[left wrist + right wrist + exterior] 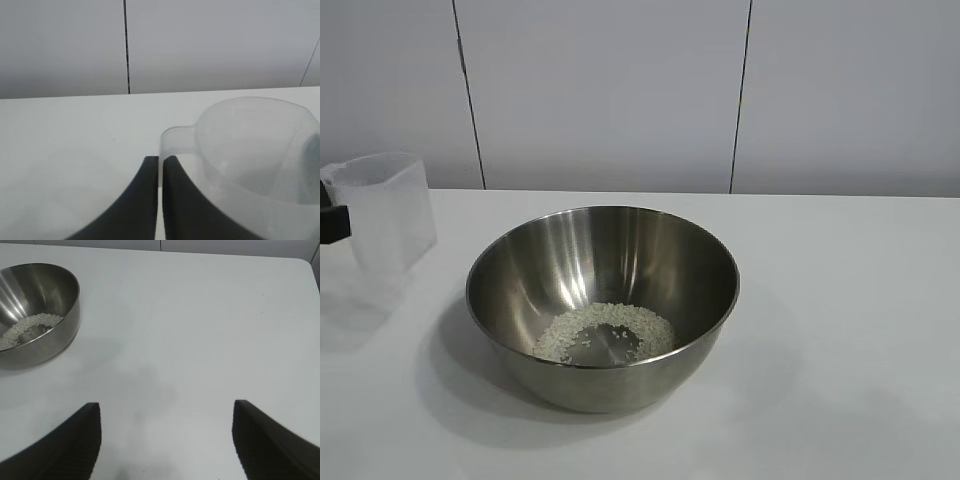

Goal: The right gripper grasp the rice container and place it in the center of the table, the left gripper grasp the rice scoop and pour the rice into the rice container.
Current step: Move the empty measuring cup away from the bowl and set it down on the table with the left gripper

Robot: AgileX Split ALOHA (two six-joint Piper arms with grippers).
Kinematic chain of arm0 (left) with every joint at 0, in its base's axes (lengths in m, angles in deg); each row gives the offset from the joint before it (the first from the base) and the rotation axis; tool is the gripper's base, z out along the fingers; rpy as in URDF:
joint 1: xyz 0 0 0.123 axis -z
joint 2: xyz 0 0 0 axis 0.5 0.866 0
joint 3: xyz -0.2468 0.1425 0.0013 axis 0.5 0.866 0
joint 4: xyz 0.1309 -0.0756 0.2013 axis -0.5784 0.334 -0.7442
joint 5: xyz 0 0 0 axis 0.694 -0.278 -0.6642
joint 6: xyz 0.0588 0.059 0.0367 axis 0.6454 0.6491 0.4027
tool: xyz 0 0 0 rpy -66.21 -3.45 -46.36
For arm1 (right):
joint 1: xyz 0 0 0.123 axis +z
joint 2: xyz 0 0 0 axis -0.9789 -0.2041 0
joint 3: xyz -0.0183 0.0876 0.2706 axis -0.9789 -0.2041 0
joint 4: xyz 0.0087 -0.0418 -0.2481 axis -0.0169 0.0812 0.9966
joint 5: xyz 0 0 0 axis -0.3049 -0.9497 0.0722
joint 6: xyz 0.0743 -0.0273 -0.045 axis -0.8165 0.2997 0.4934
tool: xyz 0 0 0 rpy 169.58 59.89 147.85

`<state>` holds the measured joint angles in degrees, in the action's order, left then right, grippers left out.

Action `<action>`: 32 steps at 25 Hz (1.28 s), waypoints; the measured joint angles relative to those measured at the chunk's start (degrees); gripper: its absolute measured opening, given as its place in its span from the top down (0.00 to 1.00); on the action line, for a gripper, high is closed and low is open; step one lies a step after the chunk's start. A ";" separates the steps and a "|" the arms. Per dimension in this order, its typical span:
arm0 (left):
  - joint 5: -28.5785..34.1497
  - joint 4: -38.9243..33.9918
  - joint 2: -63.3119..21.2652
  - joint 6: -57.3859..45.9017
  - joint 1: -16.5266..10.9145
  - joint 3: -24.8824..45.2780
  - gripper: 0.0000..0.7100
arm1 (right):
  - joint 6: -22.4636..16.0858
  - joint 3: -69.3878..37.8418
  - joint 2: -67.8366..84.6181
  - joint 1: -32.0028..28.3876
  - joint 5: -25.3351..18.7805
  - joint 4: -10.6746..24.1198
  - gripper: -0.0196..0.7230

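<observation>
Exterior view: the white desk (860, 300) bears the rice container (603, 305) mid-surface with rice (605, 331) inside, the rice scoop (388, 215) upright at left, its tab pinched by the left gripper (160, 167), while the right gripper (165, 412) hangs spread, holding nothing.

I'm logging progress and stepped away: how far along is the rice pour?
Looks done: the rice container sits mid-table with the rice in its bottom. In hand: the left gripper is shut on the tab of the rice scoop, upright and seemingly empty, left of the container. The right gripper is open, clear. Left: setting the scoop down.
</observation>
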<state>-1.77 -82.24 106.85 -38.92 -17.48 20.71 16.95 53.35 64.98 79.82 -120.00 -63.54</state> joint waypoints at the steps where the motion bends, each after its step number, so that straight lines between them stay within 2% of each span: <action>1: -0.15 -0.05 2.05 -0.12 0.00 0.00 0.99 | 0.00 0.00 0.00 0.00 0.00 0.00 0.30; 8: -0.15 0.21 10.79 -0.43 0.00 -0.25 0.99 | 0.00 0.00 0.00 0.00 0.00 0.00 0.30; 19: -0.57 3.70 11.22 -0.43 0.00 -0.62 0.98 | 0.00 0.00 0.00 0.00 -0.07 0.00 0.30; 29: -1.33 3.70 11.22 -0.43 0.00 3.76 0.74 | 0.00 0.00 0.00 0.00 -0.07 0.00 0.30; 32: -1.33 3.70 11.22 -0.43 0.00 5.65 0.60 | 0.00 0.00 0.00 0.00 -0.07 0.00 0.30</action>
<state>-3.09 -78.54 118.07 -39.35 -17.48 26.37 16.95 53.35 64.98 79.82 -120.07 -63.54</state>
